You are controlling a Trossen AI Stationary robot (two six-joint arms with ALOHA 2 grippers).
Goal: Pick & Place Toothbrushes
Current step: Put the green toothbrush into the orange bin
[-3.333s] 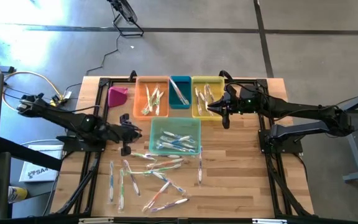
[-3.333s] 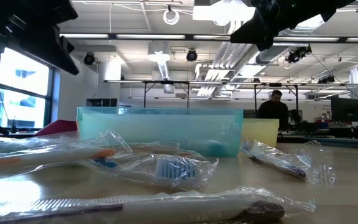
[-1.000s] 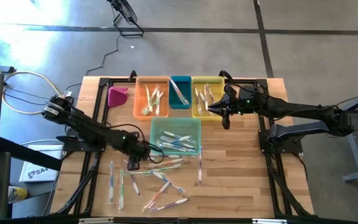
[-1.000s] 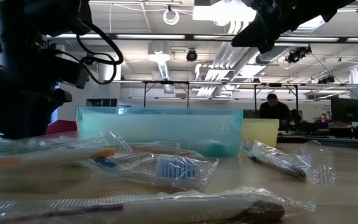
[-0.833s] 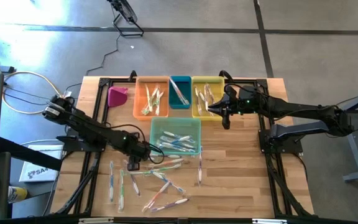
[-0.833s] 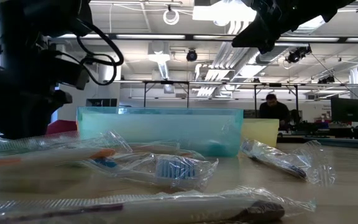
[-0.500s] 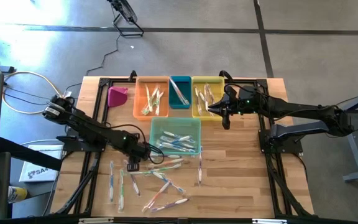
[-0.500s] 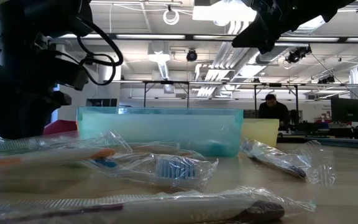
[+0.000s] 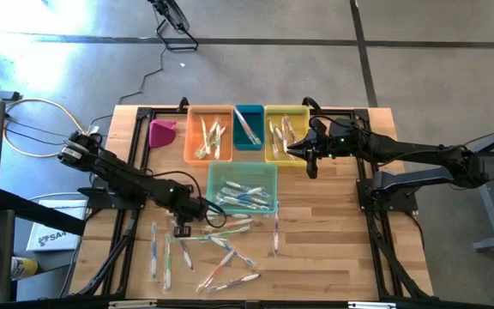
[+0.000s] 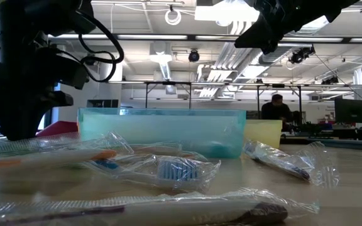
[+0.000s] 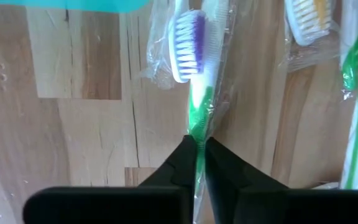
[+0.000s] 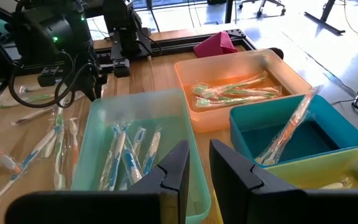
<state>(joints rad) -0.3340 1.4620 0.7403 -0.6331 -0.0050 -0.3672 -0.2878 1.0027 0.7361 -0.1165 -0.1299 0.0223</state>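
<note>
Several wrapped toothbrushes (image 9: 221, 245) lie loose on the wooden table, near the front. More lie in the orange bin (image 9: 210, 133), the blue bin (image 9: 248, 127), the yellow bin (image 9: 286, 133) and the mint-green bin (image 9: 242, 187). My left gripper (image 9: 181, 229) points down at the left end of the loose pile. It is closing on a green-handled toothbrush (image 11: 194, 74). My right gripper (image 9: 294, 153) hangs above the yellow bin's near edge. Its fingers (image 12: 199, 163) stand slightly apart with nothing between them. My left gripper has the green handle (image 11: 197, 132) of the wrapped toothbrush between its two fingers. The fingers come from above, pointing down, one on each side of the handle. The toothbrush lies flat on the table in its clear wrapper.
A pink object (image 9: 162, 131) sits at the far left, beside the orange bin. Other wrapped toothbrushes (image 11: 353, 118) lie close beside the green-handled one. Black frame rails (image 9: 135, 163) run along the table's left and right sides. A person (image 10: 276, 110) stands far behind the table.
My left gripper is closing on the green-handled toothbrush. Before that, my left gripper came from beside the mint-green bin toward the table's near edge and down onto the loose toothbrushes.
</note>
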